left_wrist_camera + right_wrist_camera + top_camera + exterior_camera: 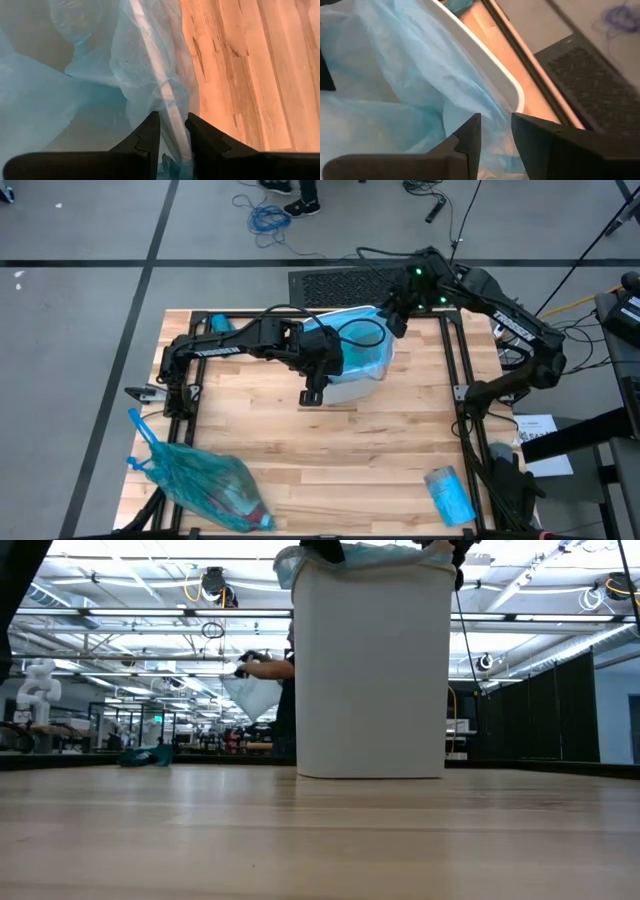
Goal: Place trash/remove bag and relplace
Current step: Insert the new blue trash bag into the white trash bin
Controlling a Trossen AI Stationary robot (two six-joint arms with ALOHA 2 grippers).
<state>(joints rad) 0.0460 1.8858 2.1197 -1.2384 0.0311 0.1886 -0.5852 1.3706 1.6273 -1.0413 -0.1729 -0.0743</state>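
The left hand (172, 131) sits at the near rim of the white bin (370, 670), its two fingers pinched on a fold of the pale blue liner bag (125, 75). The right hand (495, 132) hovers at the bin's far rim, fingers slightly parted over the liner with a thin gap between them; whether it grips the plastic cannot be told. The bin stands upright at the far middle of the wooden surface (380, 450). A tied, filled teal trash bag (205, 485) lies at the near left corner, well apart. A folded blue bag (448, 493) lies near the right edge.
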